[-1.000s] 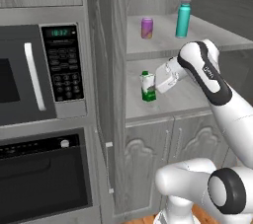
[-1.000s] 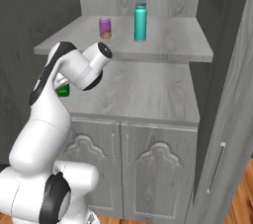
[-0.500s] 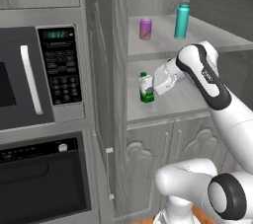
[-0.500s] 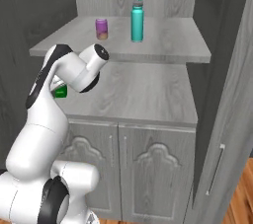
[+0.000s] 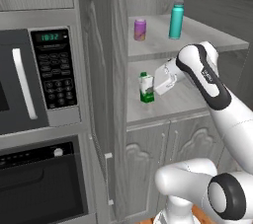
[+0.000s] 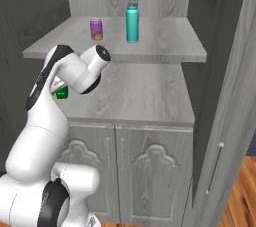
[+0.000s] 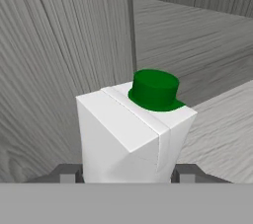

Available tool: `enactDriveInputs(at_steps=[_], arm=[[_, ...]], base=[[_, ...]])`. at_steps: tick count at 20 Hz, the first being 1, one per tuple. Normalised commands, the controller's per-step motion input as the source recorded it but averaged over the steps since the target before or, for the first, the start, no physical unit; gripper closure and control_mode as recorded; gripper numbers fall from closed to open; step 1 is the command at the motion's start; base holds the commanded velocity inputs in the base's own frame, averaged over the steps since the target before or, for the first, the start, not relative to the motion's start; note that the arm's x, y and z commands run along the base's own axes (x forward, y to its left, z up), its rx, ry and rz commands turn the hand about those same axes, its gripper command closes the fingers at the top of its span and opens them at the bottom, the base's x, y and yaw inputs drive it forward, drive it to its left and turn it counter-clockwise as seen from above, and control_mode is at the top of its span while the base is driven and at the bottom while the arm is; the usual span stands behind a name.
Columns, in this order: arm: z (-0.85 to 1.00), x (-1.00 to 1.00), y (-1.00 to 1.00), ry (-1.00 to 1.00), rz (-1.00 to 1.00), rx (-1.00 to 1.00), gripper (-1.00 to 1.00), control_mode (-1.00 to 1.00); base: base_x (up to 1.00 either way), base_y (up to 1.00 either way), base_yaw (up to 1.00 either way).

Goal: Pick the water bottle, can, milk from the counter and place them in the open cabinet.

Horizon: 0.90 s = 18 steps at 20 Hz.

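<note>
The microwave (image 5: pixel 29 80) has a small green digital display (image 5: pixel 49 36) at the top of its keypad panel; it appears to show 4 digits, roughly 1032, though they are too small to be sure. The keypad buttons below it carry marks too tiny to read.

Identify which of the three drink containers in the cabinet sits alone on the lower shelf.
The milk, the small green-and-white carton at the gripper; the purple can and teal water bottle stand on the shelf above.

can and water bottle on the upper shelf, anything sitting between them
Nothing: the stretch of shelf between the can and the water bottle is bare grey wood grain, as the right base view shows.
</note>
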Motion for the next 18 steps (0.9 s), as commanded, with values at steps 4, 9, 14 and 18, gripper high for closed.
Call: enactDriveInputs(at_steps=[4, 9, 14, 18], arm=[[0.0, 0.0, 0.0, 0.0, 0.0, 0.0, 1.0, 1.0], [0.0, 0.0, 0.0, 0.0, 0.0, 0.0, 1.0, 1.0], [0.0, 0.0, 0.0, 0.0, 0.0, 0.0, 1.0, -1.0], [0.19, 0.0, 0.14, 0.0, 0.0, -0.03, 1.0, -1.0]], base=[[0.0, 0.0, 0.0], [0.0, 0.0, 0.0], [0.0, 0.0, 0.0], [0.0, 0.0, 0.0]])
